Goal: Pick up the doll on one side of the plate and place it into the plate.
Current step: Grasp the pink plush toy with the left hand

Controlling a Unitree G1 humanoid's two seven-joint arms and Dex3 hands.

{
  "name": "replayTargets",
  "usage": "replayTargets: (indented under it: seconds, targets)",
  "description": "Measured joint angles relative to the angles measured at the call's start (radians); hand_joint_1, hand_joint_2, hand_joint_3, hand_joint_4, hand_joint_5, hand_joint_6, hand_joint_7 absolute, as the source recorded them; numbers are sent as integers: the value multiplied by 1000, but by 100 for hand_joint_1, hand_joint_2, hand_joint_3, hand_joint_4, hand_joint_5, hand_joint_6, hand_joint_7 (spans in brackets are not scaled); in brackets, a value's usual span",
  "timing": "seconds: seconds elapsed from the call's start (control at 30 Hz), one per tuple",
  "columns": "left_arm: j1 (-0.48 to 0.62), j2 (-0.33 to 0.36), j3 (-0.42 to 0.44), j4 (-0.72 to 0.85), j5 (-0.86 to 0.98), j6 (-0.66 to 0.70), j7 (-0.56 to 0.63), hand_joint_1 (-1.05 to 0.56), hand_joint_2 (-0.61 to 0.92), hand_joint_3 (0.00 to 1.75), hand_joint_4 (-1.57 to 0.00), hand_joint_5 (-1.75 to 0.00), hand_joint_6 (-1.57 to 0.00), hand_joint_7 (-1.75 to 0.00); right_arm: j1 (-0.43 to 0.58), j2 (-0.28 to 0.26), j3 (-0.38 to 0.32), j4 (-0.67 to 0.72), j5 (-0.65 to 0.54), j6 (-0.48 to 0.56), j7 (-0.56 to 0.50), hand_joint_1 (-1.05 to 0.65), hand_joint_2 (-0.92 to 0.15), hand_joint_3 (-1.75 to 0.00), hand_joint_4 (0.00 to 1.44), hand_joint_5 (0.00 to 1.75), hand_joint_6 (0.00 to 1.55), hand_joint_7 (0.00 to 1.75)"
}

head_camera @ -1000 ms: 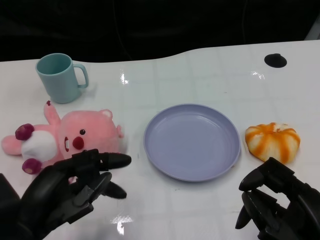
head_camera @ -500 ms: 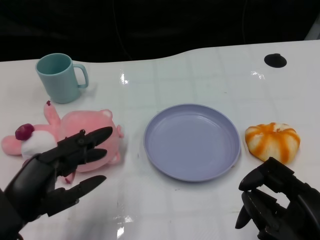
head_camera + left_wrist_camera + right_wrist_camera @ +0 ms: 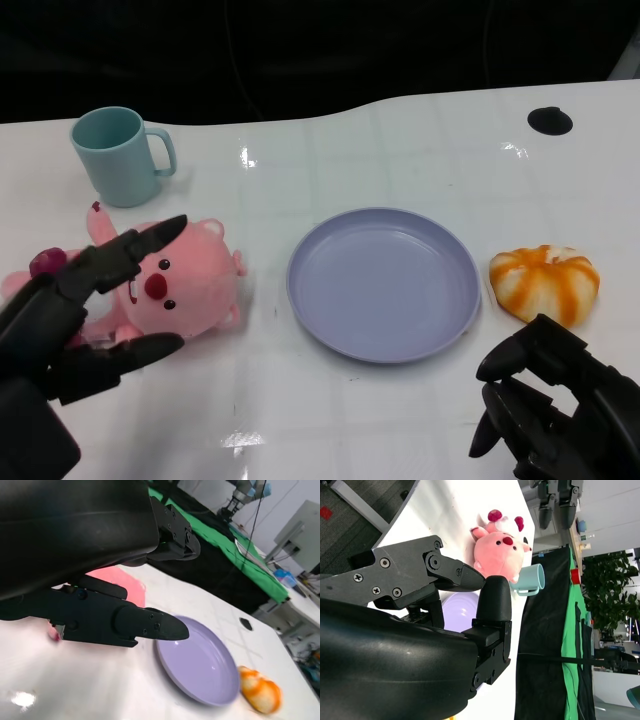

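Observation:
The pink plush doll [image 3: 175, 285] lies on its back on the white table, left of the lilac plate [image 3: 385, 283]. My left hand [image 3: 70, 310] reaches over the doll's body with its fingers spread. The upper fingers [image 3: 135, 248] lie across the doll's head and the thumb [image 3: 125, 352] is below it, not closed on it. In the left wrist view the fingers [image 3: 125, 622] point towards the plate [image 3: 200, 665], with the doll [image 3: 120, 582] behind them. My right hand [image 3: 550, 410] rests at the near right with its fingers curled, holding nothing. The right wrist view shows the doll [image 3: 500, 550] far off.
A teal mug [image 3: 115, 155] stands behind the doll, also seen as the mug [image 3: 530, 580] in the right wrist view. An orange-and-white plush bun [image 3: 545, 283] lies right of the plate, just beyond my right hand. A black spot [image 3: 550, 120] marks the far right of the table.
My left hand has opened from a loose curl and moved left and away from me, so its spread fingers now bracket the doll. The right hand has not moved.

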Motion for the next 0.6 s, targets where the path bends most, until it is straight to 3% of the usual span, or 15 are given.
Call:
replayTargets:
  seconds: [0.6]
  targets:
    - [-63,109,0,47,427,28,149,-68,91,1,0,-38,-19,-1,0,0,1,-2,1,1,-1,-32,-91,-65,51,175,36,166]
